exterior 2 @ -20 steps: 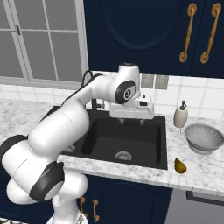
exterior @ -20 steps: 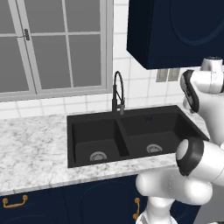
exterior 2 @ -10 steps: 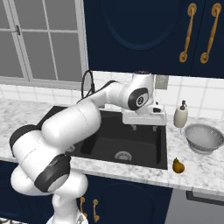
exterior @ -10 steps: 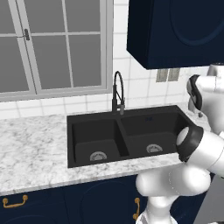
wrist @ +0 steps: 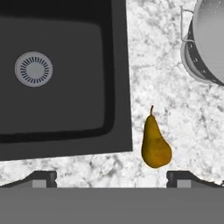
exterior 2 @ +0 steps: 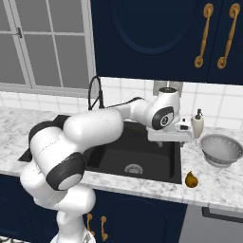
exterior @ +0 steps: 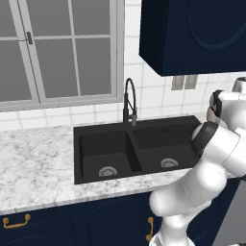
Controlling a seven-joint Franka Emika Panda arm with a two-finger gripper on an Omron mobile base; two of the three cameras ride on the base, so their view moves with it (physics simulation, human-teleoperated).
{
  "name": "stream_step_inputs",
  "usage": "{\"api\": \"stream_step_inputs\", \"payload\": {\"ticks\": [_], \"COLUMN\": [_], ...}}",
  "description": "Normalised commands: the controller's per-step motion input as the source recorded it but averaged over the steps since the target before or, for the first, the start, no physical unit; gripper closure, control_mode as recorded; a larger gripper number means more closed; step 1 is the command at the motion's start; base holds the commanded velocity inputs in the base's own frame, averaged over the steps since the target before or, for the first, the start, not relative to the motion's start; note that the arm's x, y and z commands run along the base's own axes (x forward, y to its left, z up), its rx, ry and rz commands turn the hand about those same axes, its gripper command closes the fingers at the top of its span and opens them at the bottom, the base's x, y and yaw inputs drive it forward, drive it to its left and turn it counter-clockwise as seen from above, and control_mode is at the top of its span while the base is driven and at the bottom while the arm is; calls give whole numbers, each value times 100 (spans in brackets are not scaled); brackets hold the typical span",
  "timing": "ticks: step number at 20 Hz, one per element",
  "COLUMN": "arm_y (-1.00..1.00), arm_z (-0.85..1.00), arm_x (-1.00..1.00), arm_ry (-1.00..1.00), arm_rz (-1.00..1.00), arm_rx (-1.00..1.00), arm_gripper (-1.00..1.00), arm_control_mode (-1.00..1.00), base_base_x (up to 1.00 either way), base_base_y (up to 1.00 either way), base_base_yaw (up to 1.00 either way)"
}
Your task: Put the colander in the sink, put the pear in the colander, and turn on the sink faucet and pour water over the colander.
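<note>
the arm has swung right since a second ago, carrying the gripper (wrist: 111, 177) from above the sink (exterior 2: 156, 163) to over the counter (wrist: 192, 127). colander (wrist: 209, 41) lies ahead-right of the released, empty jaws; pear (wrist: 155, 144) just inside the right fingertip. first pickup likely imminent.

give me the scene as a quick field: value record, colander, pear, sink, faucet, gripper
colander: on the counter right of the sink, upright, empty
pear: on the counter by the sink's front right corner, apart from the colander
sink: both basins empty
faucet: behind the sink divider, no water visible
gripper: open, above the counter near the pear, holding nothing
soap dispenser: behind the colander
</note>
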Motion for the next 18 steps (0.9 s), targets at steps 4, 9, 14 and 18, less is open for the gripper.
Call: {"api": "stream_step_inputs", "payload": {"ticks": [4,9,14,18], "arm_y": [-58,-52,-35,-28], "arm_z": [-7,-4,-8,-28], "arm_x": [21,27,29,21], "arm_ry": [0,0,0,0], "arm_rz": [0,0,0,1], "arm_rx": [0,0,0,0], "arm_gripper": [-100,-100,-100,-100], "arm_control_mode": [-100,-100,-100,-100], "base_base_x": [0,0,0,0], "base_base_y": [0,0,0,0], "base_base_yaw": [0,0,0,0]}}
